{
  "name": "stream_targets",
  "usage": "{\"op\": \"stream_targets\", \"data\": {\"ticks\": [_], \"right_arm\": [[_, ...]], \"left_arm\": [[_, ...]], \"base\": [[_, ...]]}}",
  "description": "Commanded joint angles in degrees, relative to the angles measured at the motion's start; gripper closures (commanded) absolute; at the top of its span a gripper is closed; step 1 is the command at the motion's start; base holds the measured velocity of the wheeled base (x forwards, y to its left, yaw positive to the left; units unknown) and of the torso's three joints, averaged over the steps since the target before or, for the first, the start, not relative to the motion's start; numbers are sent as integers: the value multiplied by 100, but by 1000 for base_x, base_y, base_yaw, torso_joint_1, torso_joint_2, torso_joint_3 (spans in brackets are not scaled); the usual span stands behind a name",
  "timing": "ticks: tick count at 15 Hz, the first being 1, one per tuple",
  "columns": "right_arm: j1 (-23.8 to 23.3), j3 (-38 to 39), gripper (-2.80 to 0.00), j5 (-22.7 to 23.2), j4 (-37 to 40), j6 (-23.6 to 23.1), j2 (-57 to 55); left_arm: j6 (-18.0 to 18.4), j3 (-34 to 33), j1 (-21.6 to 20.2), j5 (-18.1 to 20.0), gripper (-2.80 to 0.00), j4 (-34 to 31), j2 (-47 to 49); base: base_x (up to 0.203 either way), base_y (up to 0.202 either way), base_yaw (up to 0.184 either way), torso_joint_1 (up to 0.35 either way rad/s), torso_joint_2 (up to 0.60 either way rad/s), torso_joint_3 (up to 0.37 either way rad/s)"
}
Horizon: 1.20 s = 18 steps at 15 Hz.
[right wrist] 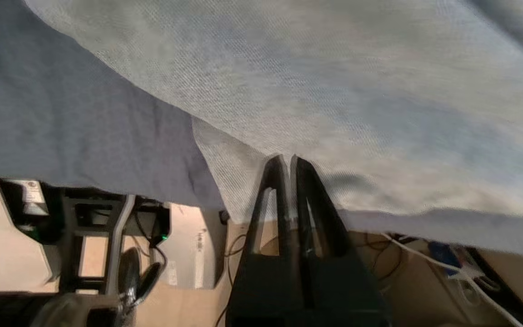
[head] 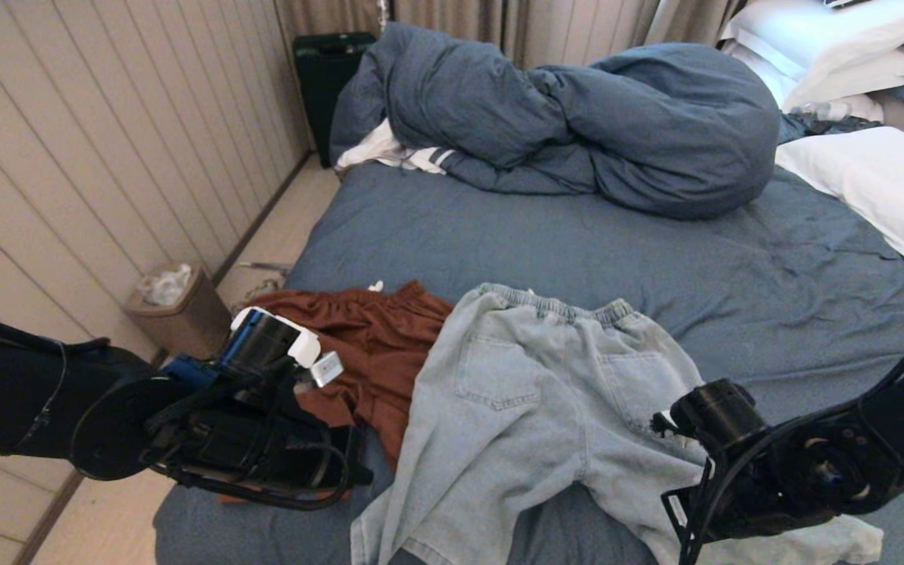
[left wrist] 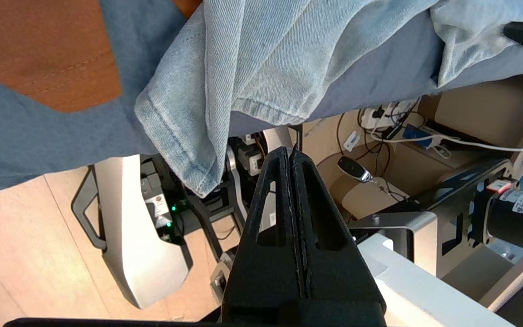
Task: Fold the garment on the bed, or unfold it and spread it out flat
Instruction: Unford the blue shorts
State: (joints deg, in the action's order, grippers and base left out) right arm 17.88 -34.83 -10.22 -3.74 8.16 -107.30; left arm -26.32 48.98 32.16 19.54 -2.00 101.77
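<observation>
Lying on bed near front edge – light denim shorts, over rust shorts; L & R arms low at sides. L wrist view: left gripper fingers together, empty, below the denim hem. R wrist view: right gripper nearly closed at denim edge – grip unclear.

Pale denim trousers, rust shorts

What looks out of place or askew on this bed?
The light denim trousers lie crooked over the rust-brown garment, one leg hem hanging off the bed edge. The duvet is bunched up.
</observation>
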Motion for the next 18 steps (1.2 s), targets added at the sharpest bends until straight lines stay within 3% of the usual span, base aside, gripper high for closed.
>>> {"op": "stream_targets", "data": {"ticks": [1,13,18], "right_arm": [[25,284,-280,-23,-500,-16,-409],[778,634,-280,12,-1031,62,-972],[730,763,-280,-31,-2255,92,-1634]], "left_arm": [[-14,15,1,15,0,2,50],[29,-6,12,23,0,-1,158],[22,32,10,19,0,7,217]], "base": [[0,0,0,0,0,0],[0,0,0,0,0,0],[0,0,0,0,0,0]]}}
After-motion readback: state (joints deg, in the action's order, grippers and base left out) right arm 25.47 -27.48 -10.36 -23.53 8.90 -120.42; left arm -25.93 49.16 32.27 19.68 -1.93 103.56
